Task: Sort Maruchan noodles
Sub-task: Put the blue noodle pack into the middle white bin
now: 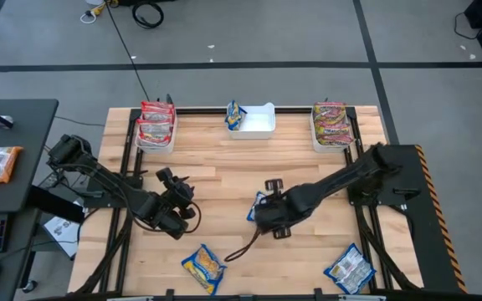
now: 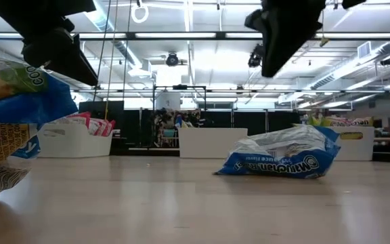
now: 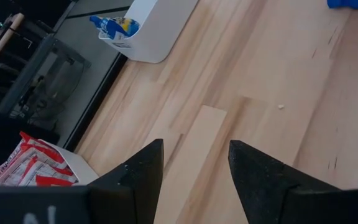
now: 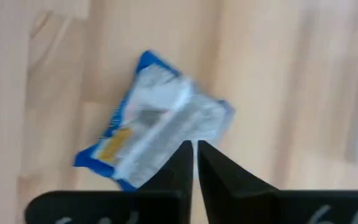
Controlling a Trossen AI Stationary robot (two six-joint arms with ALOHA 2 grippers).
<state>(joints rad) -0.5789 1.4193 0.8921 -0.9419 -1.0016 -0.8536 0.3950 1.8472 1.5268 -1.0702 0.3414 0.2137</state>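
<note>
1. Where print faces the low camera, "Maruchan" reads upside down in white on the blue packet (image 2: pixel 279 157) lying crumpled mid-table; other lettering too small to make out.
2. Same blue packet (image 1: pixel 258 206) seen from above just beside the right gripper (image 1: pixel 272 219), partly under the arm; in the wrist view, right below the fingertips (image 4: pixel 185 163).
3. Right jaws nearly shut, a thin slit between the fingers, gripping nothing; raised above the packet, apart from it.
4. Left gripper (image 1: pixel 176 211) over bare wood left of centre, jaws open and empty, fingers (image 3: pixel 143 171) parted over the planks.
5. Two more blue-yellow packets near the front edge: one (image 1: pixel 203 267) in the middle, one (image 1: pixel 349 269) toward the right corner.
6. Along the far edge, three white bins: left bin (image 1: pixel 171 138) with red packets (image 1: pixel 156 123), middle bin (image 1: pixel 262 121) with one blue packet (image 1: pixel 235 116), right bin (image 1: pixel 314 127) with silvery-green-red packets (image 1: pixel 331 122).
7. Open wood between the bins and both grippers; wide bare stretch across the table's (image 1: pixel 224 167) centre and left front.
</note>
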